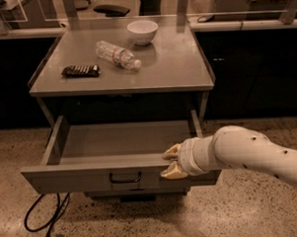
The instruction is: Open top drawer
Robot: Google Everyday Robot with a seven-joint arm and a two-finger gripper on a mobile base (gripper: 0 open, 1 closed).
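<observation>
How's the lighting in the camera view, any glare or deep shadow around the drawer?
Camera view: dim, warm brownish cast overall; soft sheen on the table top near the bowl, no blown-out glare; black shadow in the cavity under the table top, behind the top drawer; drawer front and tray evenly lit; gripper at the drawer's front edge, right of the handle, well lit.

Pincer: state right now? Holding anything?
Pincer: closed on the front edge of the top drawer, right of its black handle; the drawer stands pulled out.
</observation>
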